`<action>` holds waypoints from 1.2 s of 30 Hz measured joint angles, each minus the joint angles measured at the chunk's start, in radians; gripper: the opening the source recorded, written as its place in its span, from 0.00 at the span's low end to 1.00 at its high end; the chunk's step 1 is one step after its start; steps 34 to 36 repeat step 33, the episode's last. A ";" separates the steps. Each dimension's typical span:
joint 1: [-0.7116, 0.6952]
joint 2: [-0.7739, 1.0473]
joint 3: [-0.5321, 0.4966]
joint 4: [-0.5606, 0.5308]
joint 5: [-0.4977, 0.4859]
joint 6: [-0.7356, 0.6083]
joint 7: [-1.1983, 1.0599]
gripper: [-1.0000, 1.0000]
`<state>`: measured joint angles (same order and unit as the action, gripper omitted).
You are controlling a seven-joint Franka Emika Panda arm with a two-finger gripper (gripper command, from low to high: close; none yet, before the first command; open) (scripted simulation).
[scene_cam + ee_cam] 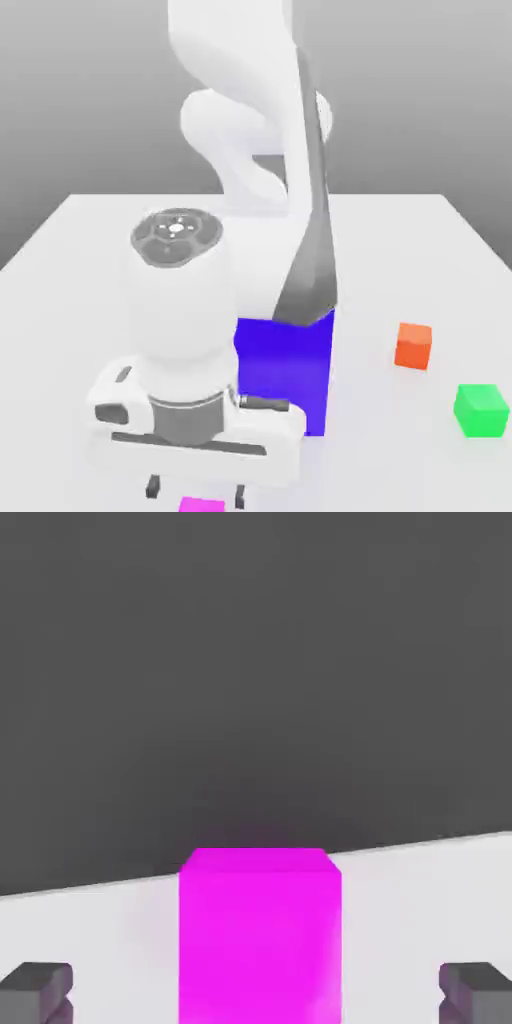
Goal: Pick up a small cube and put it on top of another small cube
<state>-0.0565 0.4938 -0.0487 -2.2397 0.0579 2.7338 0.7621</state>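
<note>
A white robot arm w/ dark grey trim reaches down over a pale, smooth desk [370,470], its two-fingered grey pincer [256,992] spread wide, as far as it seems to go, w/ nothing gripped. Betw. the fingertips, w/ a gap on either side, is a small, plain magenta cube [260,942], near the desk's edge at the bottom of the exterior view. Well apart from it, toward the exterior view's right, sit a small orange-red cube [413,346] and, nearer the camera, a small bright green cube [481,411]; a large flat-faced blue block [284,375] stands partly behind the arm. The step in hand looks like the grasp of the magenta cube. To do it well: keep the pincer square to the cube's sides, centre it, lower straight until the pads sit approx. mid-height, then close evenly so neither finger shoves it first. Mind the edge: a sideways nudge could tip it off. Once it's firm, lift straight up, clear of the other cubes, before any move across. Which cube it should be stacked on, can't tell; orange-red or green, prob. Either way, set it down flat & centred, then let go gently.
</note>
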 joint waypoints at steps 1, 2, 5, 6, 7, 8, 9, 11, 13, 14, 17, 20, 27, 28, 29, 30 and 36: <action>-0.002 0.029 0.003 0.006 0.003 0.022 -0.002 0.00; -0.002 0.029 0.003 0.006 0.003 0.022 -0.002 0.00; -0.002 0.029 0.003 0.006 0.003 0.022 -0.002 0.00; -0.002 0.029 0.003 0.006 0.002 0.022 -0.002 0.00; -0.004 0.043 0.005 0.009 0.004 0.033 -0.002 0.00; -0.003 0.032 0.004 0.007 0.002 0.024 -0.002 0.00; -0.001 0.009 0.001 0.002 0.000 0.006 0.000 0.00; 0.003 -0.054 -0.004 -0.012 -0.006 -0.043 0.004 0.00; 0.023 -0.117 0.008 -0.033 -0.017 -0.085 0.002 0.00; 0.046 -0.137 0.031 -0.048 -0.025 -0.090 -0.007 0.00; 0.117 -0.192 0.102 -0.096 -0.049 -0.099 -0.035 0.00; 0.193 -0.248 0.181 -0.148 -0.073 -0.105 -0.068 0.00; 0.398 -0.301 0.368 -0.248 -0.187 -0.066 -0.110 0.00; 0.417 -0.270 0.360 -0.248 -0.216 -0.037 -0.093 0.00; 0.435 -0.236 0.345 -0.246 -0.245 -0.007 -0.074 0.00; 0.450 -0.211 0.332 -0.245 -0.262 0.015 -0.063 1.00; 0.450 -0.211 0.332 -0.245 -0.262 0.015 -0.063 1.00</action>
